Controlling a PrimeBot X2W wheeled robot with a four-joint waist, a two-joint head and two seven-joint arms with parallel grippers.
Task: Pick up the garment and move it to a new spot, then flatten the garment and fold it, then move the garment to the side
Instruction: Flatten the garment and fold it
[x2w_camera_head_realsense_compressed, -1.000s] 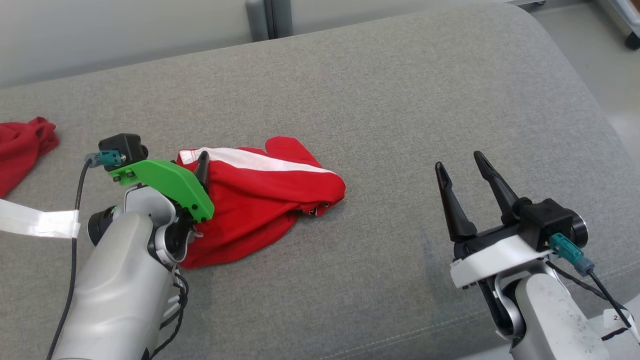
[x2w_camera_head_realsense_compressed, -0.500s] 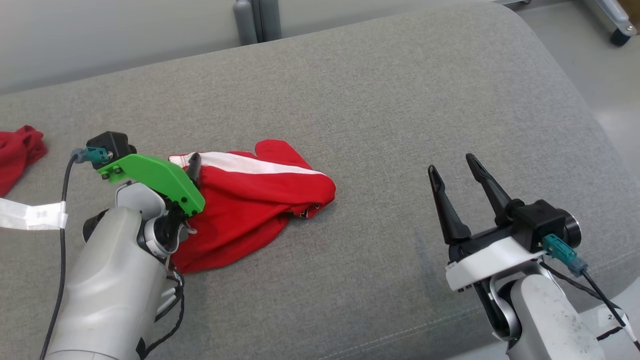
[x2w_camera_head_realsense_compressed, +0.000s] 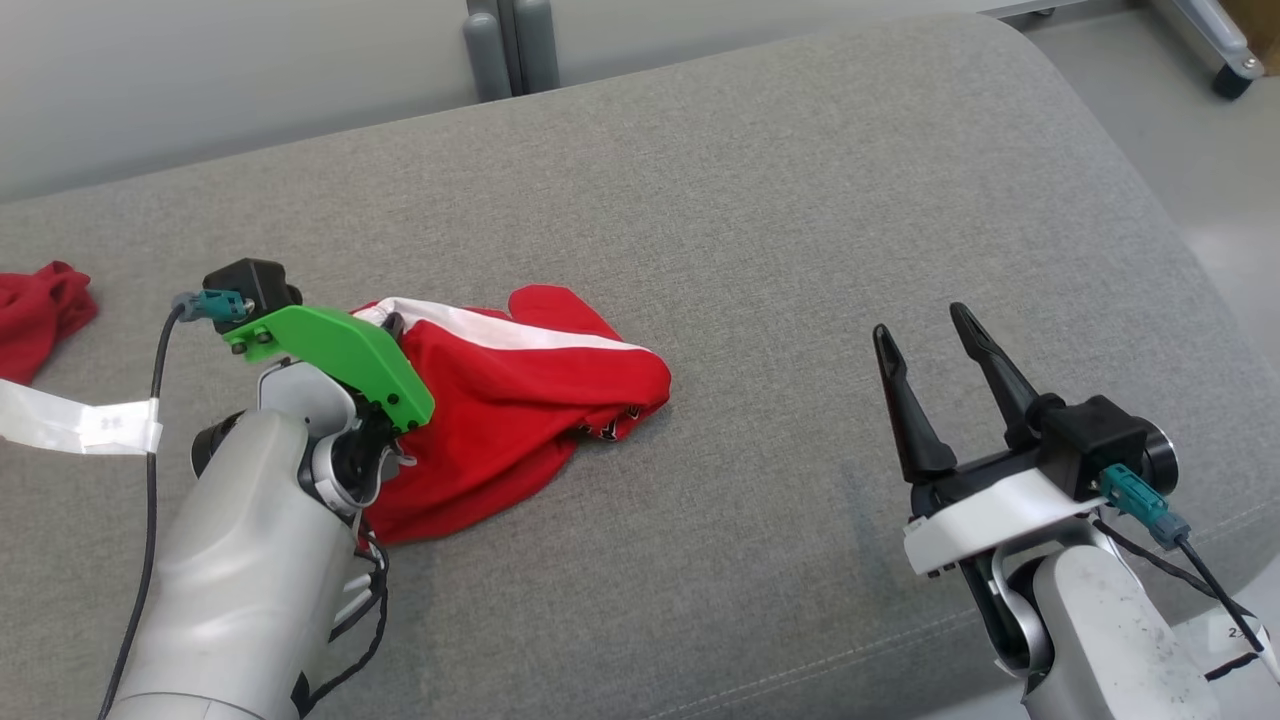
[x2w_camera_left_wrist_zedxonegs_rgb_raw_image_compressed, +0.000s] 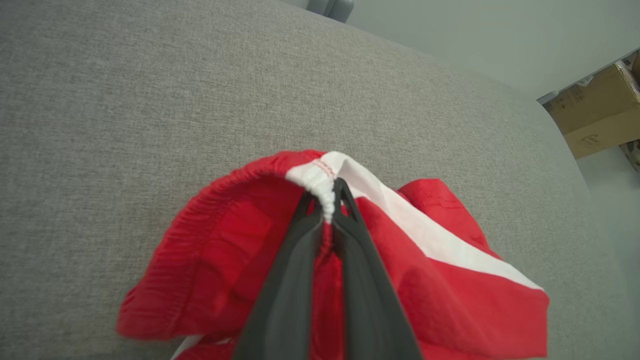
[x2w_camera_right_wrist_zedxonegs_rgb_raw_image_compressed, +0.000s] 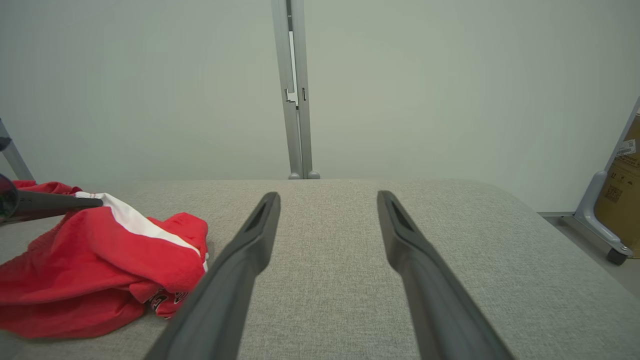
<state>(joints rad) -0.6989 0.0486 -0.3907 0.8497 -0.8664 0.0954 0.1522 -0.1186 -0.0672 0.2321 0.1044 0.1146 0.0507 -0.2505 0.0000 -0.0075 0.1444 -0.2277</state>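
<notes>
The garment (x2w_camera_head_realsense_compressed: 520, 400) is a pair of red shorts with a white side stripe, crumpled on the grey cushion (x2w_camera_head_realsense_compressed: 760, 220) left of centre. My left gripper (x2w_camera_left_wrist_zedxonegs_rgb_raw_image_compressed: 327, 192) is shut on its elastic waistband, pinching the white part. From above, the green mount hides most of the left gripper (x2w_camera_head_realsense_compressed: 392, 325). The garment (x2w_camera_right_wrist_zedxonegs_rgb_raw_image_compressed: 100, 265) lies at the far left of the right wrist view. My right gripper (x2w_camera_head_realsense_compressed: 925, 335) hovers open over bare cushion to the right, well apart from the cloth, nothing between its fingers (x2w_camera_right_wrist_zedxonegs_rgb_raw_image_compressed: 260, 220).
A second red cloth (x2w_camera_head_realsense_compressed: 40, 310) lies at the cushion's far left edge, with a strip of white tape (x2w_camera_head_realsense_compressed: 80, 425) near it. A grey post (x2w_camera_right_wrist_zedxonegs_rgb_raw_image_compressed: 295, 90) stands behind the cushion against a pale wall. Cardboard boxes (x2w_camera_left_wrist_zedxonegs_rgb_raw_image_compressed: 595, 110) and a wheeled frame (x2w_camera_right_wrist_zedxonegs_rgb_raw_image_compressed: 600, 220) stand off the right end.
My left gripper has shut on the waistband, where its fingers stood apart before. The head camera has shifted a little. The right gripper stays open.
</notes>
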